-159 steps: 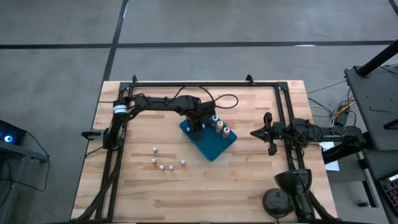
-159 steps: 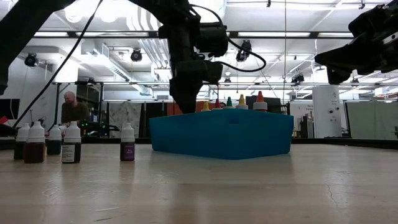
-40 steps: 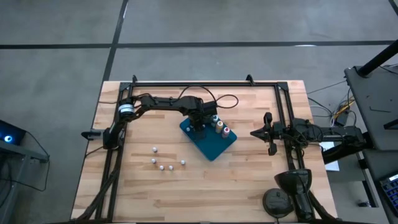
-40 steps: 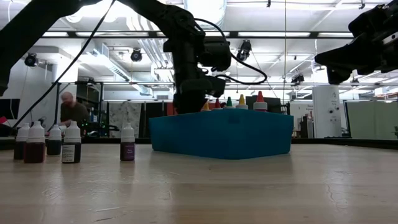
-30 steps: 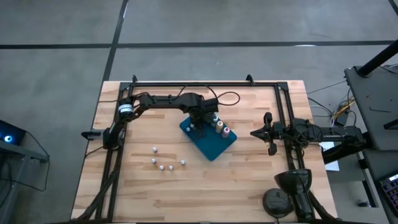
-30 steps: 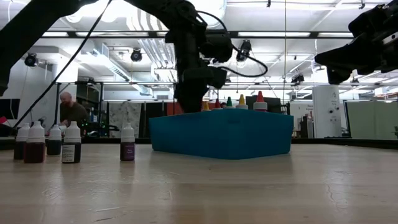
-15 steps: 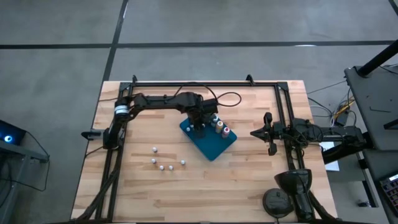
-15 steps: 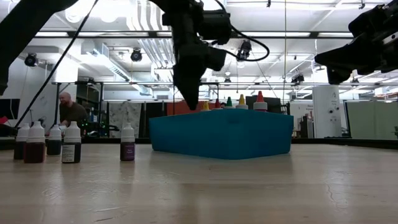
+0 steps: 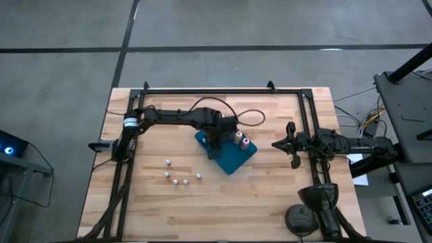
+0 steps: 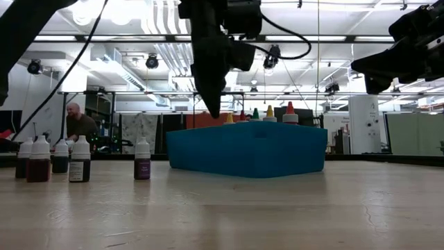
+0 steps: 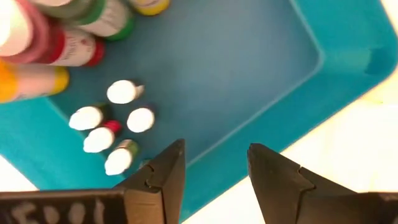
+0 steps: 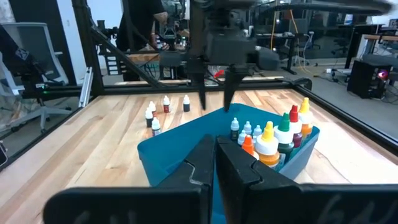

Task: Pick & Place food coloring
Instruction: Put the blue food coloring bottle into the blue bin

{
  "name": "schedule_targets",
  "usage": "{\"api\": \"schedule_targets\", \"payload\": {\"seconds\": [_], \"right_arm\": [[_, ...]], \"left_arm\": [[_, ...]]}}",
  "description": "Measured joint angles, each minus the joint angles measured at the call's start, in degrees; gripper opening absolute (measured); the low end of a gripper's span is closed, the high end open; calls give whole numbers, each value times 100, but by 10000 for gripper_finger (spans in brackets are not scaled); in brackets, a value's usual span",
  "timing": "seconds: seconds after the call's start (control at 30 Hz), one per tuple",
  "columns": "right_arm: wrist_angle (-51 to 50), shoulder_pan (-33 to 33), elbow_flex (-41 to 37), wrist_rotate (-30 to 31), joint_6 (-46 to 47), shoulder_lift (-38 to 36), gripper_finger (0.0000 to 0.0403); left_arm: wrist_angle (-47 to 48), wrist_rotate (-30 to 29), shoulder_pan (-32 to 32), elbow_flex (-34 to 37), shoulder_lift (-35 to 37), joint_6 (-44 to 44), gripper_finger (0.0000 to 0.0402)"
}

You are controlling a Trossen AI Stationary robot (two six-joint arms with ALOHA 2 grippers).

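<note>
The blue tray point(image 9: 236, 158) sits mid-table. Inside it stand coloured-top food coloring bottles point(image 9: 241, 140) point(image 12: 280, 134) and several small white-topped ones point(image 11: 122, 92) point(image 12: 241, 129). Several more white-topped bottles point(image 9: 175, 177) point(image 10: 80, 158) stand on the wood to the left of the tray, nearer the table's near edge. My left gripper point(image 9: 214, 145) point(image 11: 214, 155) point(image 10: 214, 111) hangs open and empty above the tray's left part, near the small bottles. My right gripper point(image 9: 275, 144) point(image 12: 216, 149) waits shut at the table's right side, pointing at the tray.
A black frame point(image 9: 223, 91) runs along the table's far, left and right sides. A black stand point(image 9: 317, 202) occupies the near right corner. Bare wood point(image 9: 256, 202) lies between the tray and the near edge. A person point(image 10: 82, 121) sits in the room behind.
My left gripper has risen out of the tray, its fingertips now clear above the tray wall, and has shifted a little toward the table's near edge. The bottles in the tray and on the table have stayed where they were.
</note>
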State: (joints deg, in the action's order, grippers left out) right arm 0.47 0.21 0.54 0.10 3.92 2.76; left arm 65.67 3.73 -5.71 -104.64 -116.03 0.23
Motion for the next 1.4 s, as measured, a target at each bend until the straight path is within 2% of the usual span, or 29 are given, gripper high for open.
{"api": "schedule_targets", "payload": {"seconds": [0.4, 0.6, 0.77, 1.03, 1.4], "right_arm": [[2, 0, 0, 0, 11, 0, 9], [2, 0, 0, 0, 0, 0, 9], [0, 0, 0, -6, -1, -1, 9], [-4, 0, 0, -4, -2, -1, 9], [0, 0, 0, 2, 4, 0, 9]], "left_arm": [[-30, 384, 459, 27, 70, -43, 145], [-256, 422, 511, 496, 426, -33, 145], [-606, 418, 565, 1217, 959, -15, 145], [-1313, 422, 846, 2833, 2144, -77, 145], [-1519, 414, 990, 4543, 3666, -526, 145]]}}
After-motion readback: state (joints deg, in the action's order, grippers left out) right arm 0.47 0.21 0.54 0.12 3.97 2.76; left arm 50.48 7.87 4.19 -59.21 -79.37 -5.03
